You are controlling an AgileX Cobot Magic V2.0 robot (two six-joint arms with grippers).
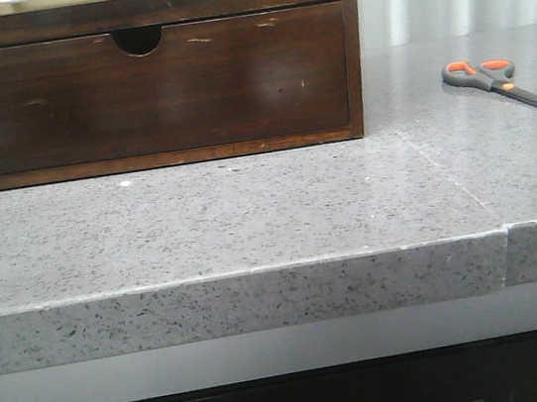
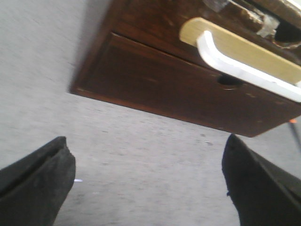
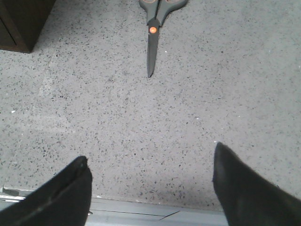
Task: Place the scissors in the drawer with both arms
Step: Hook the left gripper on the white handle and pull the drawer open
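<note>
The scissors (image 1: pixel 497 82) lie flat on the grey stone counter, to the right of the wooden cabinet, with grey handles and orange-lined loops. In the right wrist view the scissors (image 3: pixel 151 42) point their blade tip toward my right gripper (image 3: pixel 150 165), which is open and empty over the counter's front edge, well short of them. The lower drawer (image 1: pixel 148 93), with a half-round notch, is shut. Above it a drawer with a tan rim and white inside (image 2: pixel 244 54) stands pulled out. My left gripper (image 2: pixel 148 155) is open and empty above the counter in front of the cabinet. Neither arm shows in the front view.
The dark brown cabinet (image 1: pixel 355 49) stands at the back left of the counter (image 1: pixel 250 213); one of its corners (image 3: pixel 19 23) shows in the right wrist view. A seam crosses the counter on the right side. A pale corrugated wall rises behind the scissors.
</note>
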